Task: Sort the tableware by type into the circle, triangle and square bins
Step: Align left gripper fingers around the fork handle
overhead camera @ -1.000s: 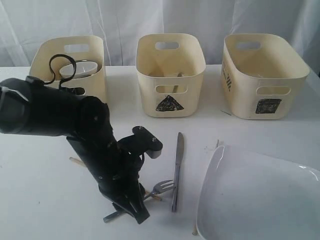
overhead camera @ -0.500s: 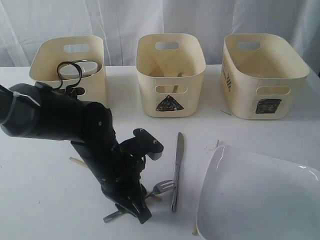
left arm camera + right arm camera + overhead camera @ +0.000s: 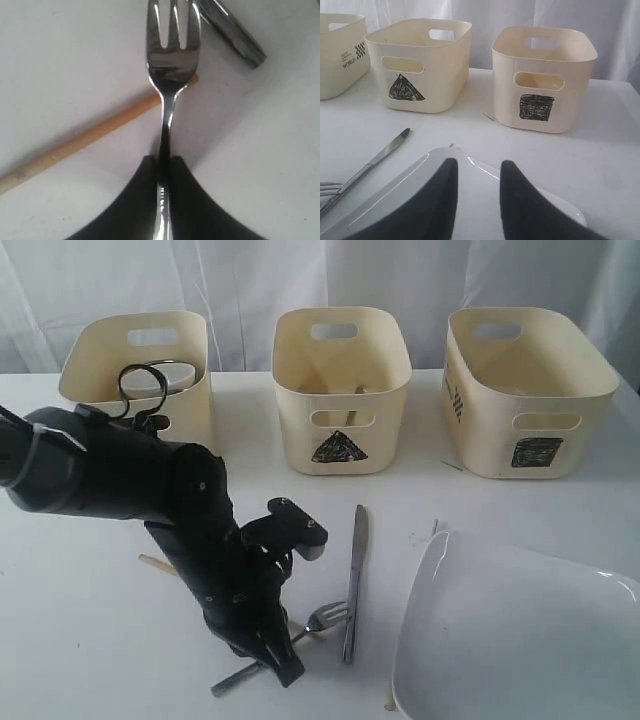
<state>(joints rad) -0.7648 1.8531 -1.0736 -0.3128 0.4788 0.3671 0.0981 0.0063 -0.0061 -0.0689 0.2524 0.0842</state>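
Exterior view
Bins: three cream tubs stand in a row at the back of the white table (image 3: 80, 640): the circle bin (image 3: 95, 365) on the left, the triangle bin (image 3: 340, 390) in the middle, the square bin (image 3: 525, 390) on the right.
Circle bin's mark: hidden behind the left arm (image 3: 120, 475).
Small white bowl (image 3: 160, 375): inside the circle bin.
Left gripper (image 3: 268, 658): down at the table, in front of the circle and triangle bins, on the fork (image 3: 322, 617).
Knife (image 3: 353, 580): flat on the table just right of the fork, pointing toward the triangle bin.
Plate (image 3: 510, 630): large, white, at the front right.

Left wrist view
Jaws: pressed together on the fork's handle, one finger (image 3: 135, 200) on each side.
Fork: tines point away from the gripper; its neck crosses over a wooden chopstick (image 3: 90, 137).
Knife: one end lies near the tines.

Right wrist view
Right gripper (image 3: 479, 165): over the plate, jaws apart with a clear gap, nothing clamped between them.
Contact with plate: cannot tell.
Beyond: triangle and square bins, with the knife to one side.
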